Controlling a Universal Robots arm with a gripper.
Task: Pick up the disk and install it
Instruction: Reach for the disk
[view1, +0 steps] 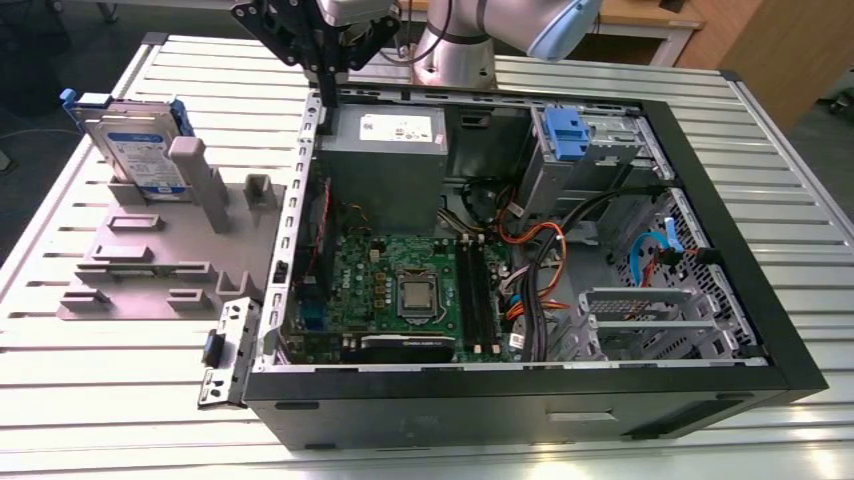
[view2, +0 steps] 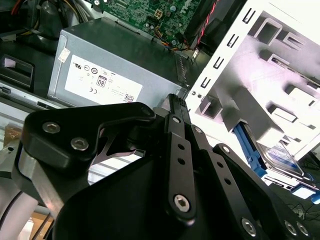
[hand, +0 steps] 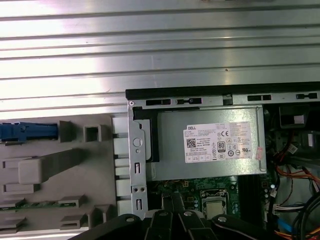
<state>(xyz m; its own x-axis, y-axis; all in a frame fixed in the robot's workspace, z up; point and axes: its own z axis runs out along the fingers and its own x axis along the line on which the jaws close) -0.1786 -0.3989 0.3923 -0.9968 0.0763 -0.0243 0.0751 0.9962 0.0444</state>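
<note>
- Disk (view1: 138, 150): stands on edge in a slot of the grey fixture (view1: 147, 262), just outside the open computer case (view1: 467, 410) on the exterior view's left. Upright storage probably keeps its flat faces free for grasping.
- Gripper (view1: 327, 70): hangs above the case's rim beside the power supply (view1: 383, 150), well apart from the disk and carrying nothing. It is closed.

Disk (view1: 134, 150) partly behind grey post (view1: 187, 168)

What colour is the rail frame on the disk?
Blue. The rail frame on the disk shows best in the exterior view.
</note>
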